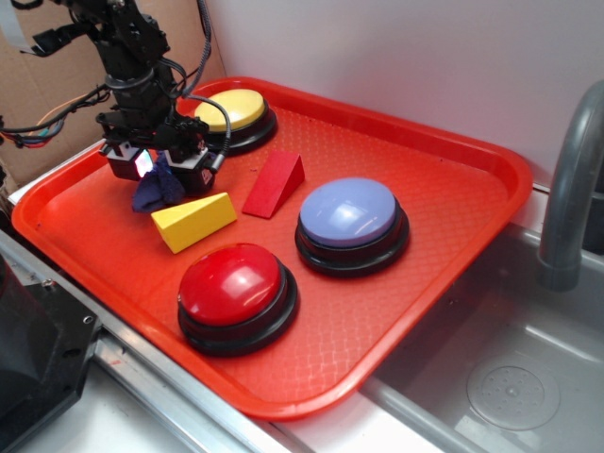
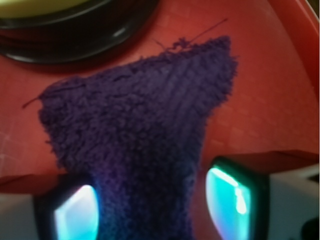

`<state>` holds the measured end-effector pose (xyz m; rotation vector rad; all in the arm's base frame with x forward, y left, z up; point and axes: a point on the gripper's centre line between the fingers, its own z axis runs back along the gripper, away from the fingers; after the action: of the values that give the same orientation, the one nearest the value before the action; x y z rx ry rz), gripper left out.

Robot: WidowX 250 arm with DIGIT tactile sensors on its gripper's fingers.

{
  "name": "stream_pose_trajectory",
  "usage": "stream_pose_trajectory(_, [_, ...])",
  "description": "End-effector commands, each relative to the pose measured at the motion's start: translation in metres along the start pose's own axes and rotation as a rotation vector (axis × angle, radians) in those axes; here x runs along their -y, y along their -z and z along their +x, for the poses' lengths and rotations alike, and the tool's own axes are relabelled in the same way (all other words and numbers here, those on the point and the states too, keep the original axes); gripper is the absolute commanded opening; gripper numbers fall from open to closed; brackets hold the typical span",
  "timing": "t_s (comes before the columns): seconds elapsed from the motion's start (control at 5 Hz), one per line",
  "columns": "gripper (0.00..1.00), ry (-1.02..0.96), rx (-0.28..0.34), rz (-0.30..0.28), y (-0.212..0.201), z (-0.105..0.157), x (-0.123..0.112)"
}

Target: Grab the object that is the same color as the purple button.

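Observation:
The object, a small dark purple knitted cloth (image 1: 157,192) (image 2: 140,140), lies on the orange tray (image 1: 444,179) at the back left. My gripper (image 1: 159,170) (image 2: 152,210) is low over it, open, with a finger on either side. In the wrist view the cloth runs between the two glowing pads: it reaches the left pad (image 2: 75,215), and a strip of tray shows before the right pad (image 2: 230,200). The purple button (image 1: 351,223), with a lavender dome on a black base, sits right of centre on the tray.
A yellow button (image 1: 233,115) (image 2: 75,25) stands just behind the gripper. A yellow wedge (image 1: 193,221) and a red wedge (image 1: 275,183) lie close to the cloth's right. A red button (image 1: 236,294) sits at the front. A sink (image 1: 510,377) and a grey faucet (image 1: 571,189) are to the right.

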<state>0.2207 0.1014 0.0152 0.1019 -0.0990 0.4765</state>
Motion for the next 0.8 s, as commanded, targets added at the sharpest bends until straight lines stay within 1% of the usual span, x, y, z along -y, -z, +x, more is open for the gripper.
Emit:
stream_pose_trajectory(0.0, [0.0, -0.068, -0.011, 0.007, -0.026, 0.003, -0.013])
stream_pose_trajectory(0.2, [0.0, -0.066, -0.023, 0.085, -0.061, 0.009, -0.004])
stream_pose_trajectory(0.4, [0.0, -0.042, -0.017, 0.066, -0.092, 0.011, 0.011])
stream_pose_trajectory(0.6, [0.0, 0.072, 0.027, 0.027, -0.134, 0.009, 0.031])
